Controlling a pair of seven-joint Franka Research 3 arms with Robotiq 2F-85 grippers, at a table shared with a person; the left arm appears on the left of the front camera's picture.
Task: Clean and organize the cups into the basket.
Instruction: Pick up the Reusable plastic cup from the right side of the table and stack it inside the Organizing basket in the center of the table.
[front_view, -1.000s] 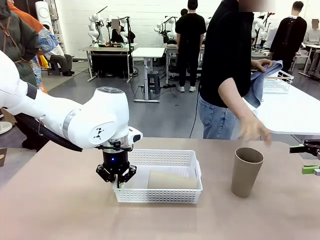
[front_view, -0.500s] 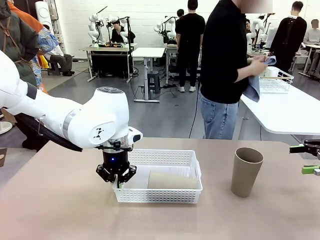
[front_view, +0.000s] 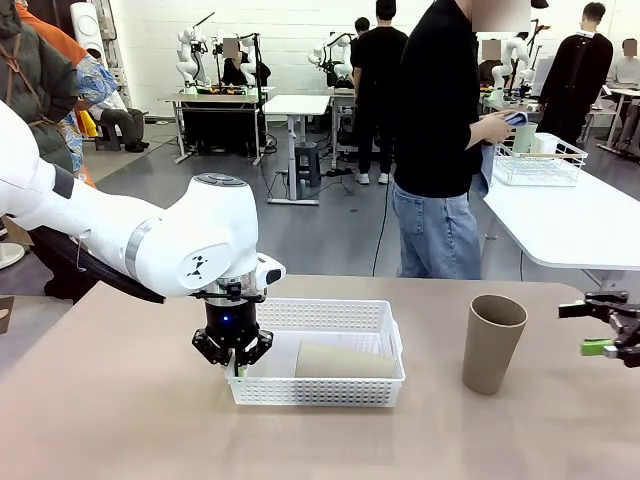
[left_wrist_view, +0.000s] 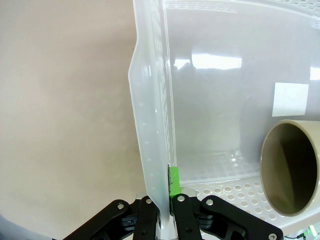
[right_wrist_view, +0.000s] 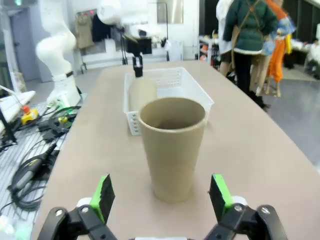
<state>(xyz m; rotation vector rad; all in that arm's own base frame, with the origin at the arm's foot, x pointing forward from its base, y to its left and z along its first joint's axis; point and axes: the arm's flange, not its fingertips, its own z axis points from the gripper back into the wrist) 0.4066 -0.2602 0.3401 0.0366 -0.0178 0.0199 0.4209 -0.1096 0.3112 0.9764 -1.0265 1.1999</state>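
The white lattice basket (front_view: 330, 345) sits mid-table with one tan cup (front_view: 345, 361) lying on its side inside; that cup's open mouth (left_wrist_view: 289, 174) faces the left wrist camera. My left gripper (front_view: 236, 368) is shut on the basket's left wall (left_wrist_view: 152, 140), one jaw on each side. A second tan cup (front_view: 492, 343) stands upright on the table to the right. My right gripper (front_view: 608, 330) hovers open just right of it; in the right wrist view the cup (right_wrist_view: 172, 147) stands ahead of and between the green pads (right_wrist_view: 103, 196).
A person in black stands at the far side holding a blue cloth (front_view: 500, 125) by a white table with a wire basket (front_view: 540, 160). Bare tan tabletop (front_view: 130, 400) lies left and in front of the basket.
The person withdrew a hand from above the upright cup and turned away toward the side table. My right gripper edged left toward the cup. The left arm stayed still.
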